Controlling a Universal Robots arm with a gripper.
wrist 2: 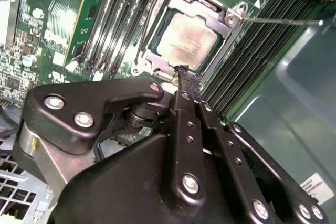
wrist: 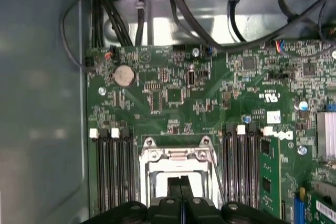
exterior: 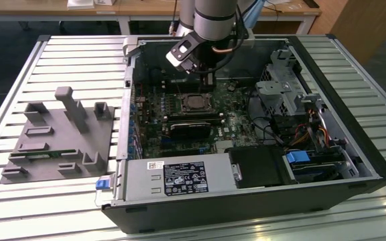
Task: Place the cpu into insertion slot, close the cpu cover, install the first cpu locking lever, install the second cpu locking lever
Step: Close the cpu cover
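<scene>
Cpu lying framed by cpu cover, just ahead of fingers | arm reaching down, gripper pointing almost straight down, fingers pressing together on nothing seen | locking lever sticking out beyond; memory slots flanking both sides

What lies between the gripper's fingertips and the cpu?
In the second wrist view, one edge strip of the cpu cover, which frames the cpu. The gripper, fingers together, sits at that edge with nothing else between.

cpu: matt silver-grey metal face. cpu cover: bright metal, glossy. fingers: black, satin finish, shiny screw heads.
</scene>
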